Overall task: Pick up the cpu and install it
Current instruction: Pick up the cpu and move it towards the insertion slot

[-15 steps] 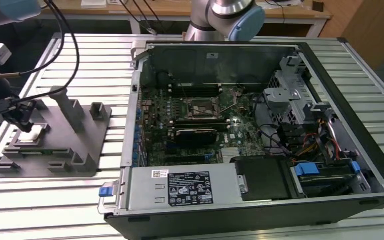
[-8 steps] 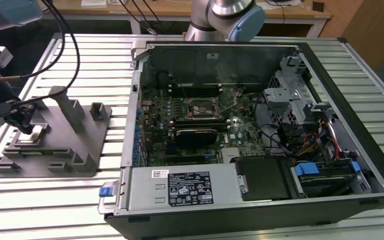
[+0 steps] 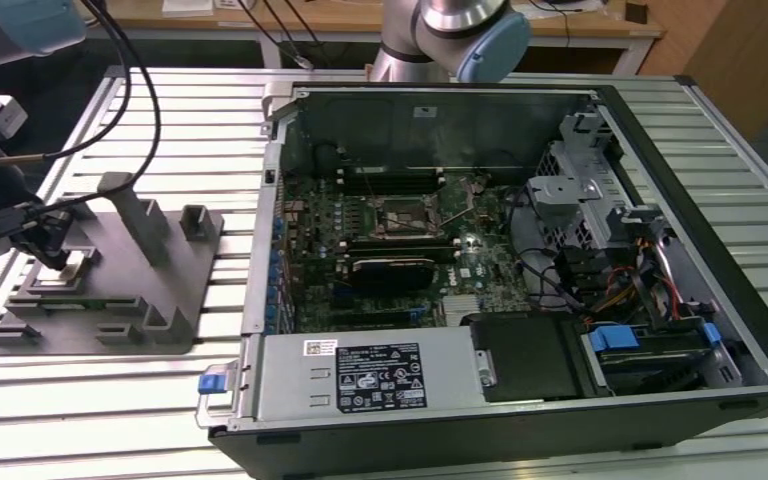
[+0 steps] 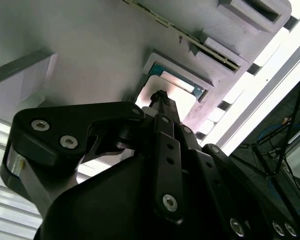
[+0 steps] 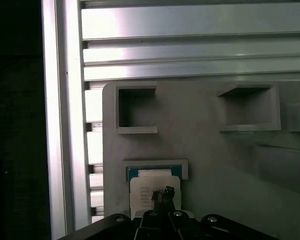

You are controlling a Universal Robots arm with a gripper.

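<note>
Gripper [image 3: 53, 262] sits at the exterior view's left, low over the grey fixture tray [image 3: 157, 300] and well apart from the open computer case [image 3: 357, 440] on the exterior view's right. From my seat the cpu [image 3: 77, 266] lies straight beneath the tips, flat in a shallow square recess of that tray with its metal top facing up. Being square, it has no long axis to line up on, and its edges run parallel with the recess walls. In the first wrist view the gripper [image 5: 162, 192] comes down near the middle of the cpu [image 5: 145, 187]. The second wrist view agrees, with the gripper [image 4: 160, 96] ending on the pale face of the cpu [image 4: 182, 97]. I read the jaws as drawn together with nothing between them: they are over the chip's top, not around its rim. Whether they actually touch it I cannot tell. The black socket frame [image 3: 398, 215] on the motherboard [image 3: 478, 260] lies far across the table, inside the case.
</note>
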